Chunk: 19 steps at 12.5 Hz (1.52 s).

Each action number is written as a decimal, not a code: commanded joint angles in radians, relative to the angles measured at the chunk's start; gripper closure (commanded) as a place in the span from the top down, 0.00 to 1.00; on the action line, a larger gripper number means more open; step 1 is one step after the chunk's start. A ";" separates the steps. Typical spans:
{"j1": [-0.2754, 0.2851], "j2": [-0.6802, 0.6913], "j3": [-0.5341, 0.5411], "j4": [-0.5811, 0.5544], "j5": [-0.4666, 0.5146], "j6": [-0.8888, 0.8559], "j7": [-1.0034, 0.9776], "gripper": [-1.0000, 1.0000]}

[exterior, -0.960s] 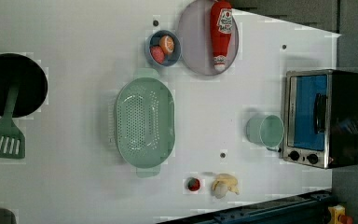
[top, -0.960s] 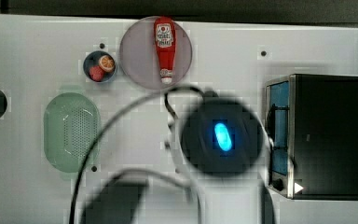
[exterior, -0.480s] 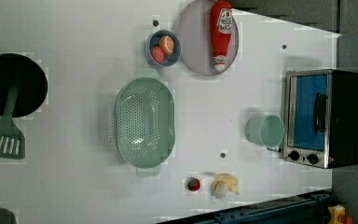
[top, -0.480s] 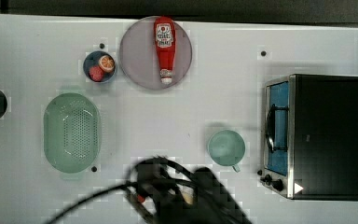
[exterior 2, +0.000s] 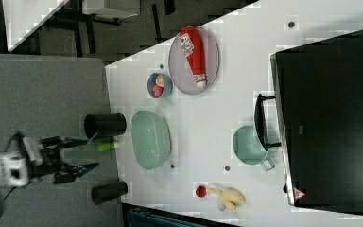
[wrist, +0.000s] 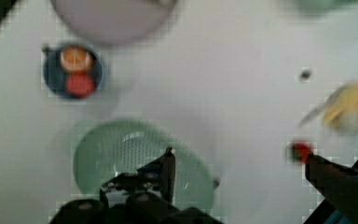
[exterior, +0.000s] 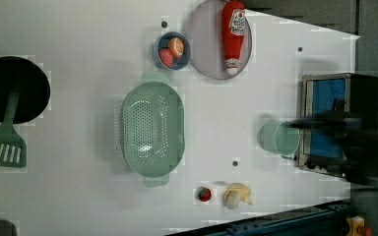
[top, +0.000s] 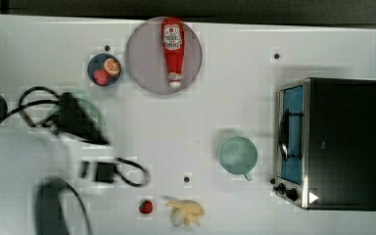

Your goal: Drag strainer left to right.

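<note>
On the desk (exterior: pixel 78 196): strainer (exterior: pixel 152 129), lengthwise, toward the left view's left
Around strainer: small bowl of fruit (exterior: pixel 172 50) and plate (exterior: pixel 202 49) with ketchup bottle (exterior: pixel 233 34) beyond one end; strawberry (exterior: pixel 204 194) and banana (exterior: pixel 237 194) past the other
Cup (exterior: pixel 280 138): well apart, beside toaster oven (exterior: pixel 339 123)
Gripper (exterior 2: pixel 92 153): released, fingers spread, nothing between them; hangs above the strainer in the wrist view

Blurred arm (top: pixel 73 161) smears across the top view's left side, hiding nearly all the strainer (top: pixel 94 111). In the left view, a dark blur covers the oven (exterior: pixel 325 93) at right.
</note>
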 commanded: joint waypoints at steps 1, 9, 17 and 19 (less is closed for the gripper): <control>0.045 0.056 0.083 -0.041 0.019 0.088 0.367 1.00; 0.059 0.474 0.187 -0.062 -0.179 0.449 0.840 1.00; 0.139 0.724 0.066 -0.060 -0.284 0.703 0.920 1.00; 0.179 0.754 0.006 -0.060 -0.285 0.745 0.920 1.00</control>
